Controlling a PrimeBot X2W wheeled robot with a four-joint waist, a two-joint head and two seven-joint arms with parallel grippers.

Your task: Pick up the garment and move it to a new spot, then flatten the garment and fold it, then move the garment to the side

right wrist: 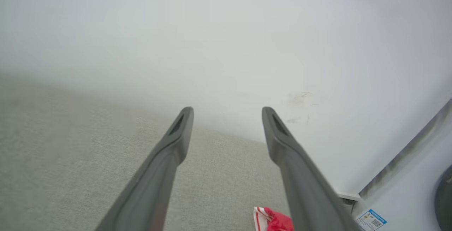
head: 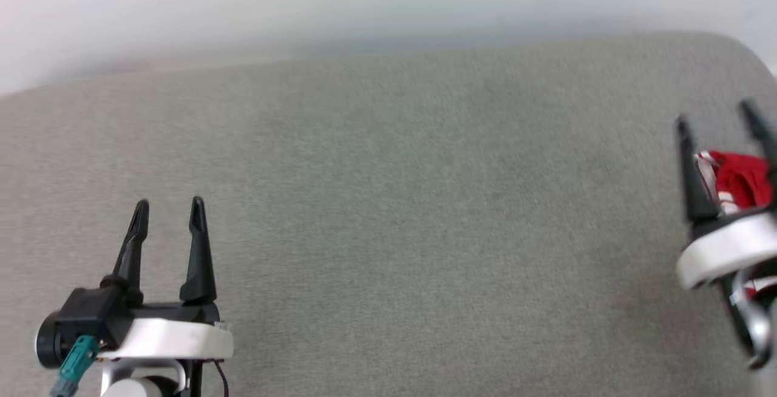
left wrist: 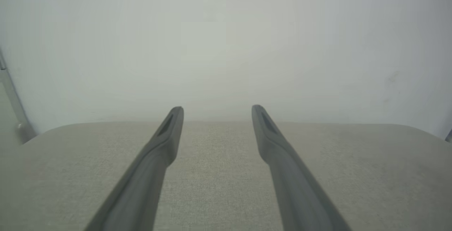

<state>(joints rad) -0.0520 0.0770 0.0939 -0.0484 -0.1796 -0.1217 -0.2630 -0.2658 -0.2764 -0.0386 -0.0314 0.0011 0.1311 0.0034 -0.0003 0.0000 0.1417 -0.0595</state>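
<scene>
Left gripper point(head: 169, 201) and right gripper point(head: 713, 113) gape empty; the limp, light red jersey point(head: 737, 181) seems best pinched at its striped trim point(head: 705, 169).

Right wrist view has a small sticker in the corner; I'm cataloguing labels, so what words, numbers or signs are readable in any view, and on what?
The sticker, blue and white with a QR-like square, on the pale surface: print too small to read.
The garment, red with striped trim: no lettering on the visible part.
Nothing else carries text.
</scene>
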